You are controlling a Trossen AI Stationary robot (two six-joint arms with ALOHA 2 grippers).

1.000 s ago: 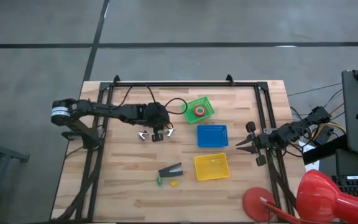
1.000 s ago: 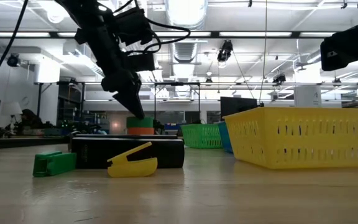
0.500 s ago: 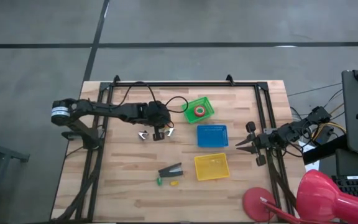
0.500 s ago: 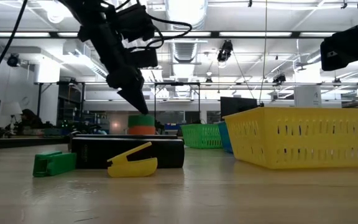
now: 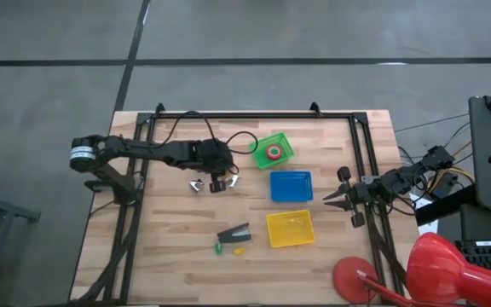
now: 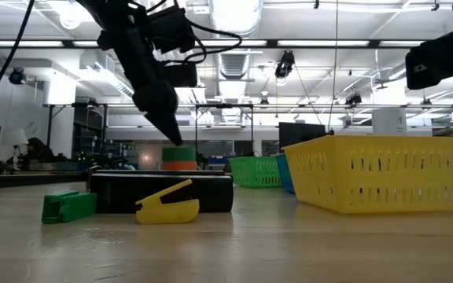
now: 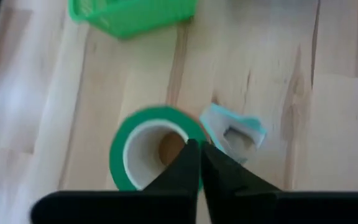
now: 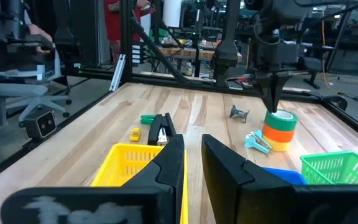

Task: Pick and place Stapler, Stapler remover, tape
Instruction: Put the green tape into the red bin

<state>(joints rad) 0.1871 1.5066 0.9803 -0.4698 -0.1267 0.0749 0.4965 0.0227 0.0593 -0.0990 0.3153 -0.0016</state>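
The dark stapler (image 5: 234,233) lies flat on the table near the front, left of the yellow basket (image 5: 290,228). The red-orange tape (image 5: 273,153) lies in the green basket (image 5: 285,142). A small grey clawed tool (image 5: 196,184) lies on the table. My left gripper (image 7: 194,149) is shut and points down just above a stack of three rolls, green (image 7: 120,155) on orange (image 8: 277,142) on yellow. I cannot tell if it touches the green roll. My right gripper (image 8: 191,146) waits at the table's right edge, slightly open and empty.
A cyan object (image 7: 235,134) lies beside the roll stack. A blue basket (image 5: 291,185) stands between the green and yellow ones. A green bit (image 5: 218,248) and a yellow bit (image 5: 239,251) lie in front of the stapler. A black frame runs along the table's left, far and right sides.
My left gripper has swayed a little over the stacked rolls, staying shut and pointing down. The rolls and the other things have stayed where they were.
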